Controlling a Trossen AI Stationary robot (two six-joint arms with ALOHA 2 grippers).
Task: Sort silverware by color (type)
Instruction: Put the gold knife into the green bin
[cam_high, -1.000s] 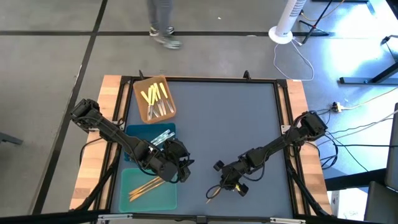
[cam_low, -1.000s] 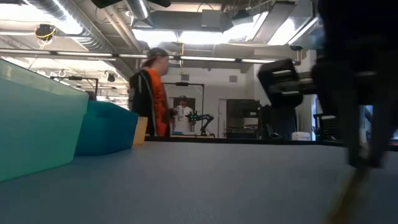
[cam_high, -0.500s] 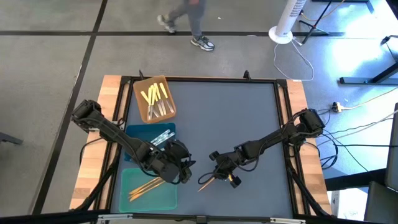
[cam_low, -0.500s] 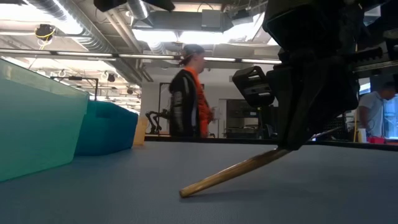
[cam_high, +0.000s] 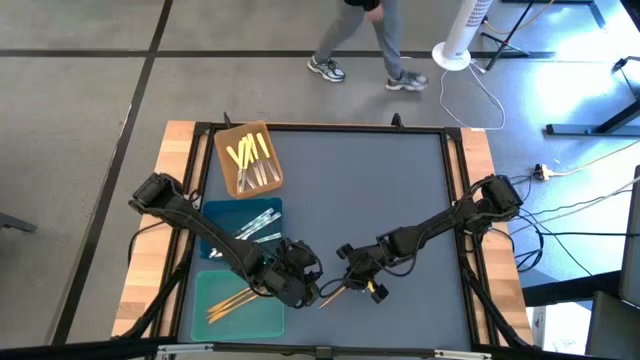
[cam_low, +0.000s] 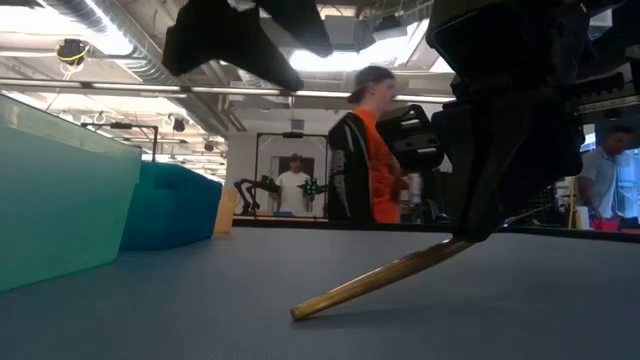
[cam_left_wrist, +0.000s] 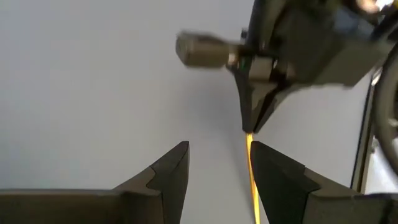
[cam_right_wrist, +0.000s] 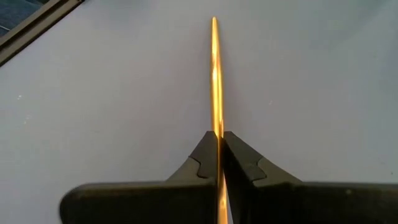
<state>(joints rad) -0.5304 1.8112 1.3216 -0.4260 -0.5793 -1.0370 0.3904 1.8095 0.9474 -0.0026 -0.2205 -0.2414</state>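
High view first: the right gripper (cam_high: 352, 282) is sitting low over the grey table (cam_high: 380, 190), its fingers pinched tight on one end of an orange-gold utensil (cam_high: 332, 294), while the left gripper (cam_high: 312, 290) is hanging just beside that utensil's free end with its jaws partly open. From table height the orange-gold utensil (cam_low: 385, 279) is slanting, its far end gripped up in the dark fingers and its near tip resting on the mat. The right wrist camera is showing the piece running straight out from between the closed fingertips (cam_right_wrist: 210, 163), and the left wrist camera is showing it lying in the gap by one open finger (cam_left_wrist: 273, 174).

This looks to me like a handover, with the piece bound for the teal tray (cam_high: 268, 320), where other gold pieces (cam_high: 235, 299) are already lying. The silver ones are sitting in the blue tray (cam_high: 215, 213) and the yellow-handled ones (cam_high: 247, 153) in the brown tray (cam_high: 233, 184).

The risk, as I'm judging it, is in the exchange. The utensil is thin and lying close to one left finger rather than centred, so a closing pinch could nudge it sideways or miss it. If the right fingers let go early, it would drop flat on the table, where it would be awkward to lift. The two grippers are also very near each other and could bump.

A person (cam_low: 368, 150) is walking past behind the table.
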